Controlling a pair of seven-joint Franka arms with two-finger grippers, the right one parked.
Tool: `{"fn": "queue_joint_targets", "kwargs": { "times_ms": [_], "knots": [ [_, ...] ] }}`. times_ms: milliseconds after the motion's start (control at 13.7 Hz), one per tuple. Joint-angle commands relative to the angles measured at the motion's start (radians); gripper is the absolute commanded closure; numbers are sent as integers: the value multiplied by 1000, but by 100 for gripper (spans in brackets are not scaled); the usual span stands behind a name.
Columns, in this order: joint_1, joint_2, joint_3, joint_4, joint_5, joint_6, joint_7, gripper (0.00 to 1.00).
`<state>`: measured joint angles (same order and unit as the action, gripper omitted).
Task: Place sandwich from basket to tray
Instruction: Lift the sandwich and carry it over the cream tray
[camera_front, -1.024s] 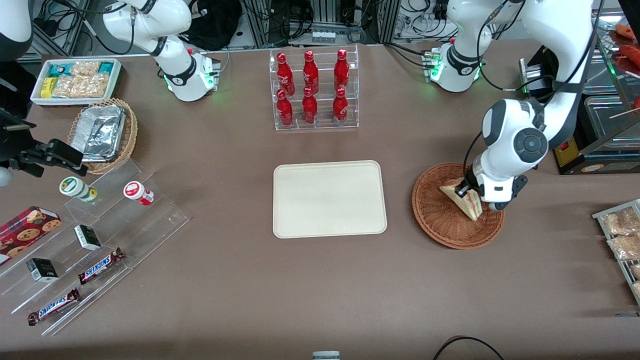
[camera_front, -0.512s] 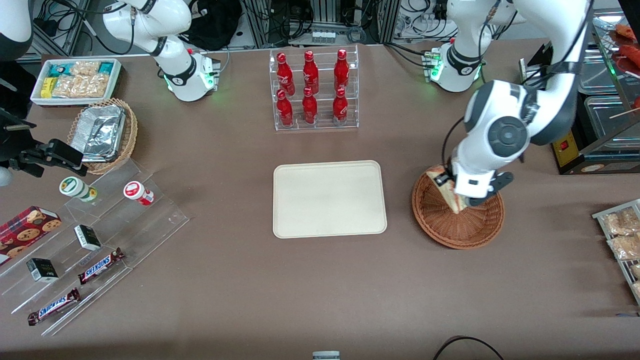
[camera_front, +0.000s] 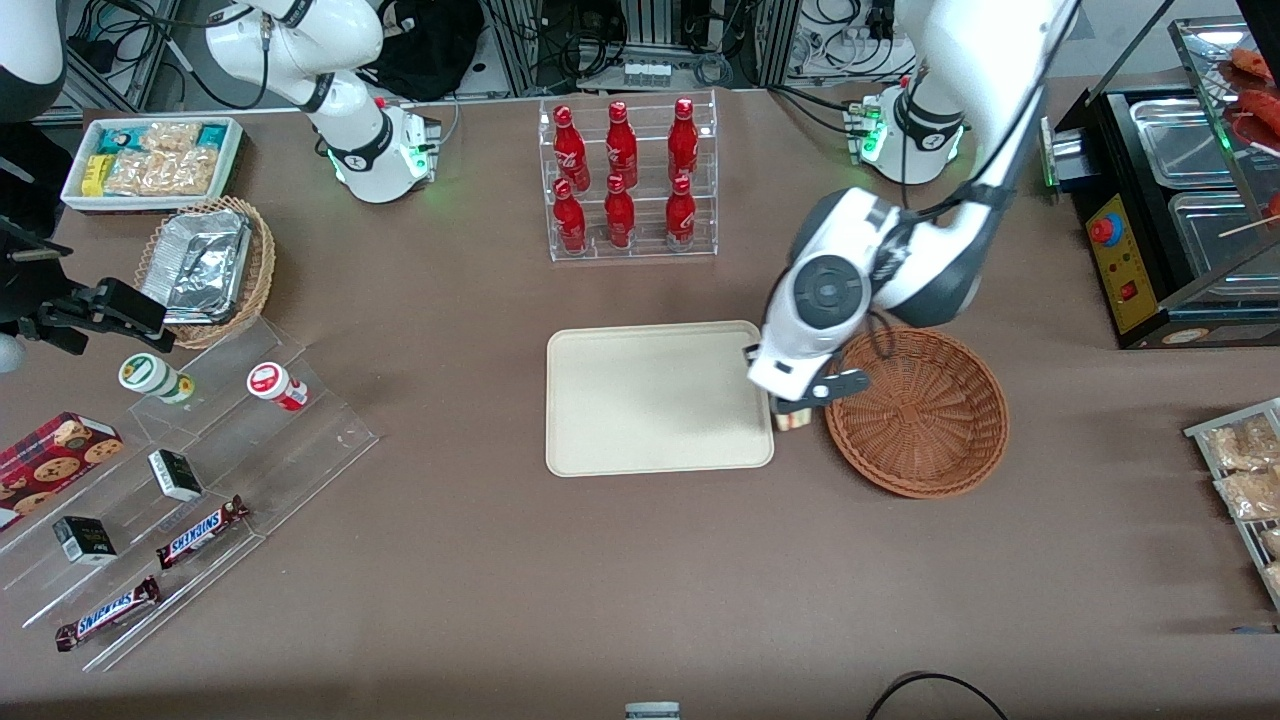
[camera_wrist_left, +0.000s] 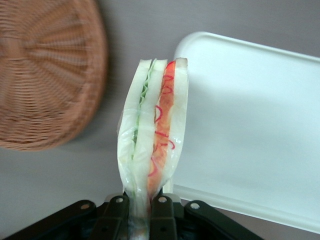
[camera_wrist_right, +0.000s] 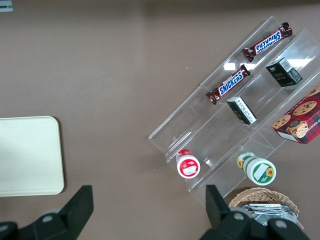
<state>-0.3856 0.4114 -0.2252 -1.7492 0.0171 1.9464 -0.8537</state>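
1. Sandwich (camera_wrist_left: 154, 135): a wedge of white bread in clear wrap, with a green filling stripe and a red-orange one running along its cut edge. It is held off the table, over the strip of table between basket and tray, at the tray's edge. In the front view only a small pale corner (camera_front: 793, 419) shows below the wrist. In the left wrist view its long axis runs straight out from the fingers, the narrow end clamped and the wider end pointing away from the gripper, cut edge toward that camera.
2. Gripper (camera_wrist_left: 142, 200): left arm's, clenched on the sandwich's narrow end, one black finger (camera_wrist_left: 117, 210) on each bread face. In the front view it (camera_front: 795, 405) hangs between tray and basket.
3. Basket (camera_front: 917, 410): round, reddish-brown wicker, on the table toward the working arm's end, just beside the tray. Nothing lies in it.
4. Tray (camera_front: 658, 398): flat cream-beige rectangle, rounded corners, low rim, at the table's middle. Its surface is bare.
5. Bottle rack (camera_front: 626, 178): clear tiered stand of six red bottles, farther from the front camera than the tray.
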Motion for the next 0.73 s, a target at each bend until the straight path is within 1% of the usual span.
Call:
{"fn": "queue_joint_targets", "kwargs": {
  "times_ms": [0,146,366,659],
  "knots": [
    [-64,111,10,155,-2,-17,-2,96],
    [-110,161,10,206,0,-15,-11,96],
    [-142,217,10,278,-2,-14,-30,97],
    [-177,277,10,310,1,63,-99,97]
  ]
}}
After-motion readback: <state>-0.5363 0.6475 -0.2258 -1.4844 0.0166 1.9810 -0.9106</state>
